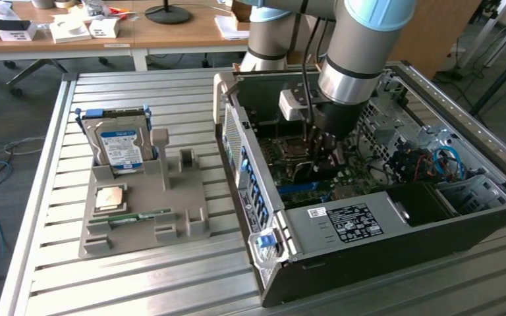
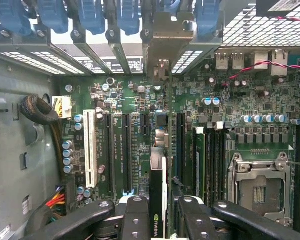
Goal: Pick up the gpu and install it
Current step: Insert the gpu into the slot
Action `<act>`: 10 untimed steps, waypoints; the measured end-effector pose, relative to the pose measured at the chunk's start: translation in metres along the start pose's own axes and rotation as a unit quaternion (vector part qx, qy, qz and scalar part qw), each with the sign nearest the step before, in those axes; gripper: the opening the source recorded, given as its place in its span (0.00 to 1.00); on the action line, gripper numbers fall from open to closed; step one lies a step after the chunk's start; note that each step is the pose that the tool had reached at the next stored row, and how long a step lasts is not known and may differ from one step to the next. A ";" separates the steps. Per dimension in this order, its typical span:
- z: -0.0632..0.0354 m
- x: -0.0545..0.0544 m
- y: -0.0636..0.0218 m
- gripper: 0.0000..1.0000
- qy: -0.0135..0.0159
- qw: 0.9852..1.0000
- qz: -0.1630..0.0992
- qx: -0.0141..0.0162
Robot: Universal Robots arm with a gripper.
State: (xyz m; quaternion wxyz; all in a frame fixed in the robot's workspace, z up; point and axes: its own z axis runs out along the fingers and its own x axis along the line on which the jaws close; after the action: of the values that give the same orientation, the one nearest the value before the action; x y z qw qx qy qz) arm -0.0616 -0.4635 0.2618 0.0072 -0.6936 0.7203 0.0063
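gpu [image 2: 158,187] is in the grip, folks: the wrist view has it edge-on between the two black fingers [image 2: 136,220], green logo showing on its dark edge, the gripper [image 2: 161,220] clamped shut on it from either side; the card hangs over the green motherboard [image 2: 130,100], lined up along the long black expansion slots and beside the white slot [image 2: 90,147], and whether its lower edge touches a slot i cannot tell; its silver end bracket [image 2: 167,35] stands at the rear wall among the blue slot latches [image 2: 90,15]; off to one side lies the open cpu socket [image 2: 260,185]; in the exterior view the arm reaches straight down into the open computer case [image 1: 394,217], gripper [image 1: 325,141] deep inside above the board, the power supply [image 1: 350,224] close by; at the exterior view's left the grey parts tray [image 1: 182,217] rests on the slatted metal table [image 1: 103,283], with the hard drive [image 1: 119,148] upright, a cpu chip [image 1: 111,197] lying flat and the memory stick [image 1: 130,217] in its groove
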 end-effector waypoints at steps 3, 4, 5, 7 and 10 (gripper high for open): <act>0.0000 0.000 0.0011 0.27 0.000 1.000 0.000 0.000; 0.0000 0.000 0.0012 0.27 0.000 1.000 0.000 0.000; 0.0000 0.000 0.0012 0.27 0.000 1.000 0.000 0.000; 0.0000 0.000 0.0012 0.27 0.000 1.000 0.000 0.000; 0.0009 0.000 0.0013 0.27 0.000 1.000 0.000 0.000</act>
State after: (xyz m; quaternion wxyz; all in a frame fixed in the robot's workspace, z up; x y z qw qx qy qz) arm -0.0630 -0.4636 0.2609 0.0072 -0.6936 0.7203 0.0063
